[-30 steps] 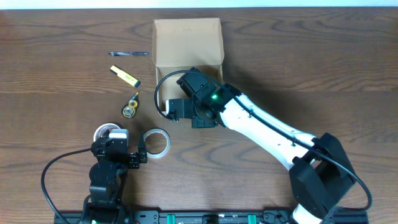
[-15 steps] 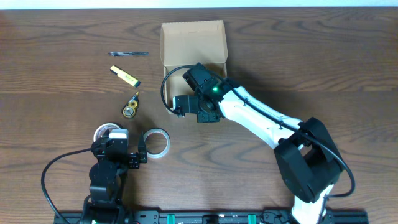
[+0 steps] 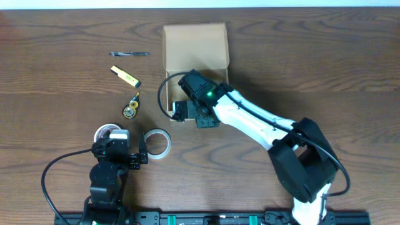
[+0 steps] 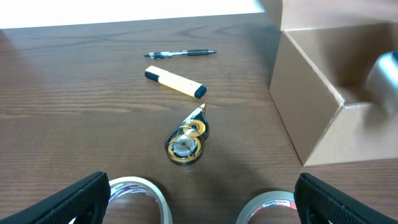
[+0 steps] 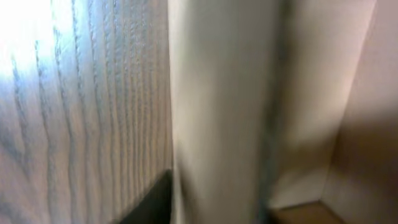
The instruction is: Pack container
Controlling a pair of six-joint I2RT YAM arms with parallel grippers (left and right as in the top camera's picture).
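Container [image 3: 195, 47], top ctr, slid right vs earlier frame; prob. light, flimsy cardboard, so grip a wall edge; right gripper [image 3: 177, 111] state unclear, left gripper [image 4: 199, 202] wide apart.

A robotics lab bench: two arms [image 3: 250, 119] on a black rail [image 3: 206, 219] across the wood-grain table [image 3: 325, 75] from the cardboard container [image 3: 195, 47], with a pen [image 3: 129, 54], highlighter [image 3: 125, 75] and tape rolls [image 3: 157, 144] to its left.

Over the past second your right arm [image 3: 250, 119] has swung its elbow in toward the centre, and the container [image 3: 195, 45] has slid a little toward your right side. The right gripper [image 3: 178, 111], at the container's near left corner, edged forward and has since drawn slightly back toward you.
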